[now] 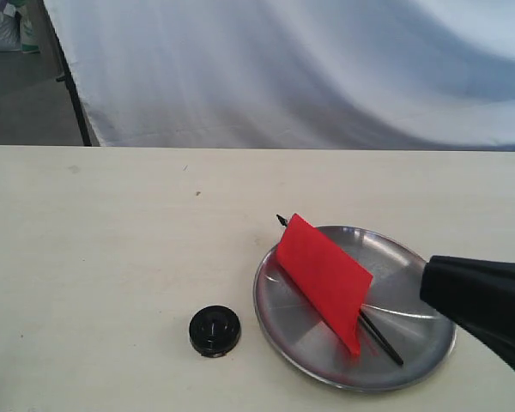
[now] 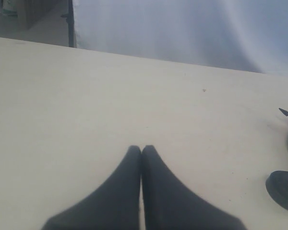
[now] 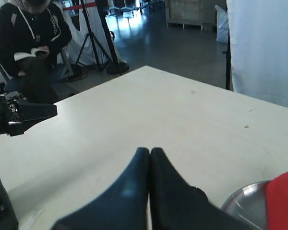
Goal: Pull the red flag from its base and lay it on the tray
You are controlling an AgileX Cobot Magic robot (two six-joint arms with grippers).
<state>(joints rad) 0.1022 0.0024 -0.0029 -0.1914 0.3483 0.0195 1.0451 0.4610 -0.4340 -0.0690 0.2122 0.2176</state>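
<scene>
**Flag on the Tray, Both Grippers Shut**

The red flag lies on the tray. It is off the base. The base sits alone on the table, just left of the tray and not touching it.

The flag's black stick is the long part. It runs from far left to near right. The pointed tip pokes out over the far-left rim. The other end of the stick lies inside the tray on the near right, and it points toward the right arm. The red cloth leans up a little from the tray.

The right arm is the near one. It hangs over the right side of the tray, so the flag is just to its left. The right gripper is closed tight, fingertip to fingertip, with nothing in it.

The left gripper is closed tight too and holds nothing. It looks out over bare table, and the base and the flag's tip show only at the edge of its view, so it seems farther away.

I think the job looks done. If the flag needs a nudge, the right arm is the one to do it.
</scene>
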